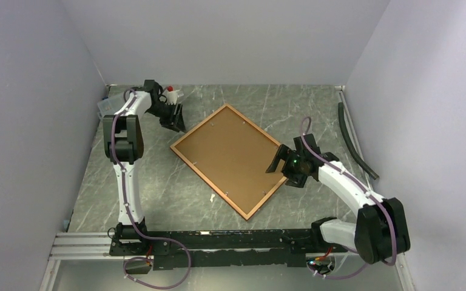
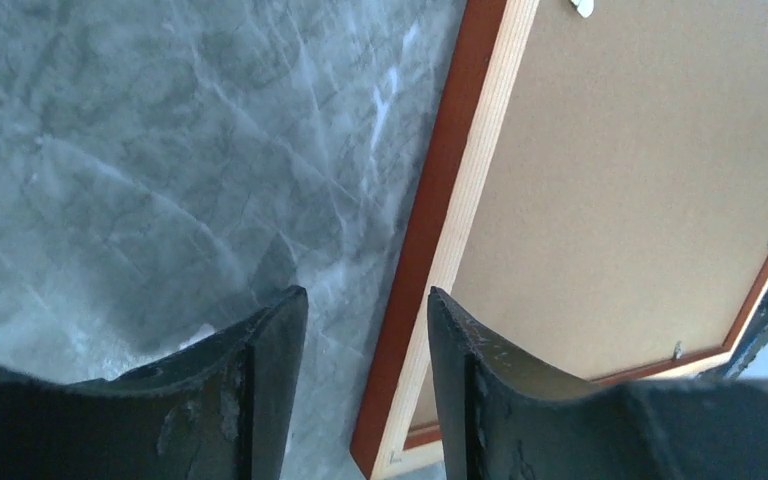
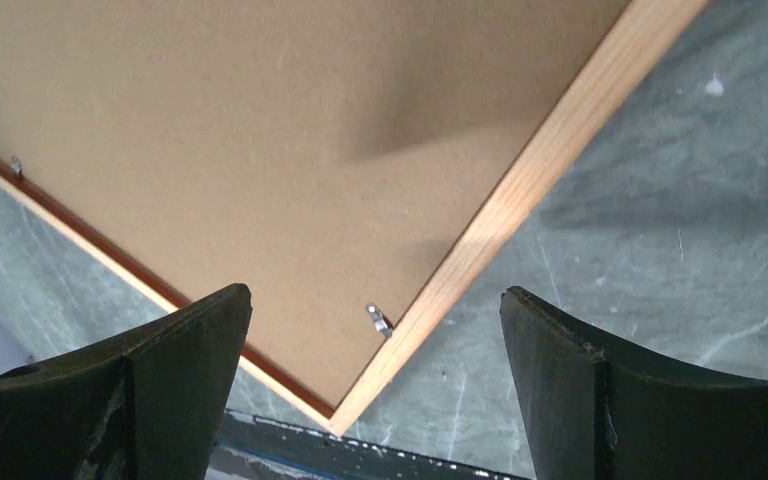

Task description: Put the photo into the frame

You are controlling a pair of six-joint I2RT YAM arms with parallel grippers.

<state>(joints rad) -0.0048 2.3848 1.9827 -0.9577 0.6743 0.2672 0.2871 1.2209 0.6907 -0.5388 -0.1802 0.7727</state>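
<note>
Black fingers of the left end effector (image 2: 365,300) stand partly apart with nothing between them; only bare tabletop (image 2: 110,150) and part of the frame's edge show in the gap. In the left wrist view, the red-orange outer edge of the frame (image 2: 430,200) runs just beside the finger at 3 o'clock. No contact is visible. In the top view this end effector (image 1: 175,119) sits at about 10 o'clock from the frame's centre, near its 9 o'clock corner.

The right end effector (image 3: 375,292) is spread wide and holds nothing. It hangs above the frame's 3 o'clock corner (image 1: 277,162). In the right wrist view, the frame's 6 o'clock corner shows between the fingers, and a small metal tab (image 3: 378,320) lies against the tan wood (image 3: 550,150).

The frame (image 1: 198,125) lies flat and back-up at the centre of the grey marbled tabletop (image 1: 158,188), turned so that its corners point to about 12, 3, 6 and 9 o'clock. A plain brown backing board (image 1: 227,157) fills it (image 2: 640,180) (image 3: 260,130).

A small white fleck (image 1: 212,197) lies on the tabletop just outside the frame's 7 o'clock edge.
</note>
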